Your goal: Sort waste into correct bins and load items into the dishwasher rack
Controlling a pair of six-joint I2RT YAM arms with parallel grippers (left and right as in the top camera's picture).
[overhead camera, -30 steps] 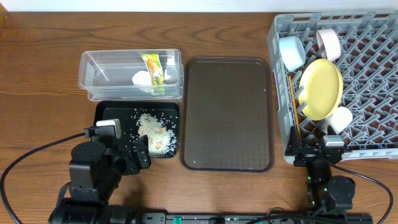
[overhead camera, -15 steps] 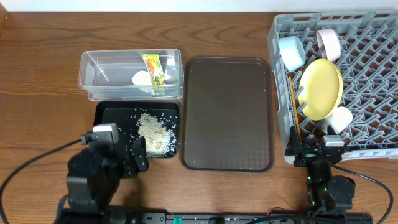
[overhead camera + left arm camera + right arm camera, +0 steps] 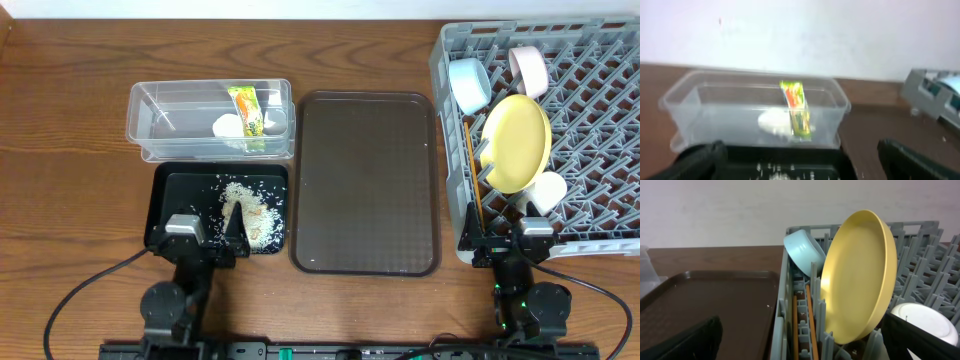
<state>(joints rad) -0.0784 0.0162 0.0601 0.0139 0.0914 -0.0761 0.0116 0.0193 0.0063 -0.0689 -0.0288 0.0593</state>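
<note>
The clear tub (image 3: 160,120) holds the snack wrapper (image 3: 245,115) and the white tissue (image 3: 228,126). The black tray (image 3: 170,190) holds the rice scraps (image 3: 250,213). The grey rack (image 3: 600,130) holds the yellow plate (image 3: 516,142), light blue bowl (image 3: 468,84), white cup (image 3: 528,70), small cup (image 3: 548,190) and chopsticks (image 3: 471,175). My left gripper (image 3: 200,240) is open and empty at the black tray's near edge. My right gripper (image 3: 503,242) is open and empty at the rack's near left corner. The left wrist view shows the tub (image 3: 715,107), wrapper (image 3: 796,107) and tissue (image 3: 774,122). The right wrist view shows the plate (image 3: 860,275), bowl (image 3: 802,250) and chopsticks (image 3: 810,320).
The brown serving tray (image 3: 365,180) lies bare between the black tray and the rack; it also shows in the right wrist view (image 3: 710,295). Both arms sit low at the table's front edge. Bare wooden table lies to the far left.
My left arm has sunk a little and levelled its gripper, still over the black tray's near edge. The right arm has not moved.
</note>
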